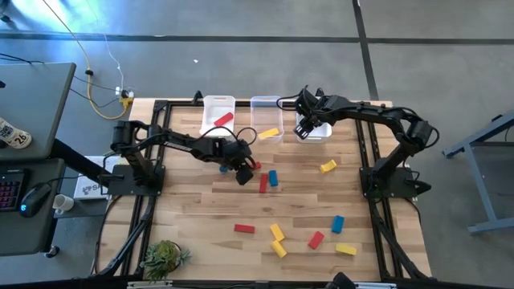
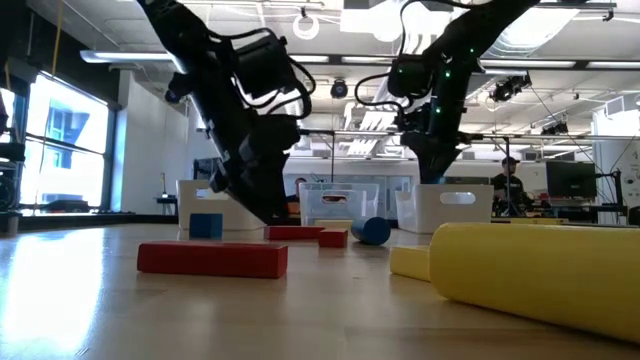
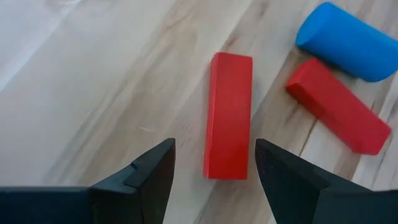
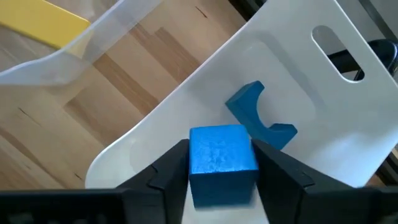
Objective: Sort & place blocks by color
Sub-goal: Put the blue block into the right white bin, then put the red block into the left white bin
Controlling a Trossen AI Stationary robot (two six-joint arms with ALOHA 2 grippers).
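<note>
From above, three small plastic bins (image 1: 218, 103), two white and one clear, line the wooden bench's (image 1: 193, 209) far edge, holding a red bar (image 1: 223, 119), a yellow bar (image 1: 268, 133), and blue pieces under the right pincer (image 1: 303, 128). The left wrist view shows the left pincer (image 3: 214, 163) open over a loose red rectangular block (image 3: 228, 115). In the right wrist view, the right pincer (image 4: 221, 163) grips a blue cube (image 4: 222, 163) above the white bin (image 4: 311, 118), where a blue arch block (image 4: 256, 112) lies.

Red bar (image 3: 229, 115) betw open left pincer (image 3: 214, 163) fingers; bare wood either side.

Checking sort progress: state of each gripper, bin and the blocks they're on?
left gripper: open, straddling a red bar flat on the table, not yet gripped
right gripper: over the right bin, blue cube between its fingers
right bin: holds a blue arch block
middle bin: holds a yellow bar
left bin: holds a red bar
</note>
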